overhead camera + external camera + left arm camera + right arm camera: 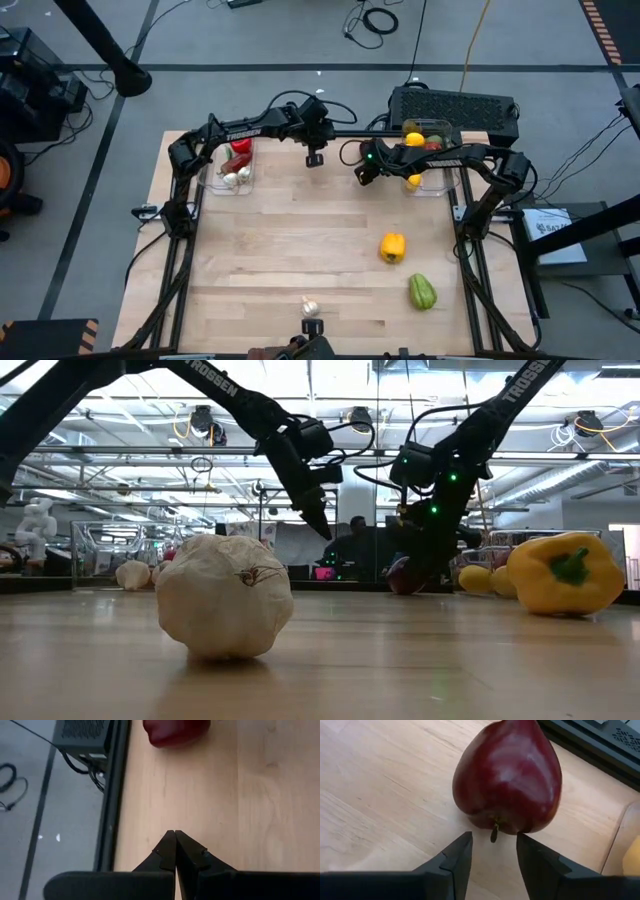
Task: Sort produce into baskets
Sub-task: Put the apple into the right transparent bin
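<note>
Step in hand: picking up the red apple (507,777), which lies on the table just beside the right basket (432,183). Right gripper (493,851) sits at its stem end, fingers apart, holding nothing. Left gripper (174,845) waits closed, empty. Next: advance, then close.

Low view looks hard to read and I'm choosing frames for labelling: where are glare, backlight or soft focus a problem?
Low view: bright ceiling lights backlight both arms into silhouettes; the near garlic looks soft, with its front in shade. Right wrist view: the apple carries pale glare streaks, and the right gripper is dark. Left wrist view: even light, and the left gripper is dark.
</note>
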`<move>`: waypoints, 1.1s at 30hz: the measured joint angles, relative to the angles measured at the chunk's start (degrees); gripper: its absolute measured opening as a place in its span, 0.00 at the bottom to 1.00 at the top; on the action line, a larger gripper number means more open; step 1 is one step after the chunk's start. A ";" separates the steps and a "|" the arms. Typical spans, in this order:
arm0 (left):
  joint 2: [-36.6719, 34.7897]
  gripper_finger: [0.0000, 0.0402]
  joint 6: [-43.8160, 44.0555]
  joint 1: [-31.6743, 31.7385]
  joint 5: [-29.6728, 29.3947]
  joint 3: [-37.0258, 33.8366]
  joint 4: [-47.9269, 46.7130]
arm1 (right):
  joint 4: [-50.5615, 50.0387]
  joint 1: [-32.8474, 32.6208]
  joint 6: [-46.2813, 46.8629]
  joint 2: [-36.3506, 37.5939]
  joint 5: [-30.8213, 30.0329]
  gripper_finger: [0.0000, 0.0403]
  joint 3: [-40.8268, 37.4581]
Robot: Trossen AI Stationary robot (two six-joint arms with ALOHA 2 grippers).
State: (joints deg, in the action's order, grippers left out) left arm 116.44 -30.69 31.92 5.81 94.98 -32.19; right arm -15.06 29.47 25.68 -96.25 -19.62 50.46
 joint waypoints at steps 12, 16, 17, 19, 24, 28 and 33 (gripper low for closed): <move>0.00 0.00 -2.78 1.33 -0.01 0.00 3.45 | 0.20 -0.02 -2.27 -0.31 -1.66 0.32 0.00; 0.41 0.00 -3.15 1.43 -0.01 0.00 3.77 | 0.35 -0.02 -3.26 -0.31 -3.02 0.32 0.00; 0.52 0.00 -3.17 1.48 0.01 -0.02 3.73 | 0.45 -0.02 -3.77 -0.31 -3.04 0.32 0.00; 0.68 0.00 -3.20 1.55 0.02 -0.04 3.83 | 0.65 0.00 -4.59 -0.31 -3.08 0.32 0.00; 1.09 0.00 -3.11 1.60 0.18 -0.05 3.78 | 1.68 0.20 -6.46 -0.31 -3.10 0.31 0.00; 1.29 0.00 -3.08 1.60 0.24 -0.02 3.77 | 2.11 0.24 -7.14 -0.31 -3.10 0.23 0.02; 1.36 0.00 -3.03 1.60 0.39 -0.04 3.85 | 3.15 0.24 -8.48 -0.86 -3.04 0.12 0.09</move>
State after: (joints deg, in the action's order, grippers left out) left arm 117.80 -33.72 33.52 6.20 94.94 -28.35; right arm -11.91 29.71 17.20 -97.10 -22.65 50.54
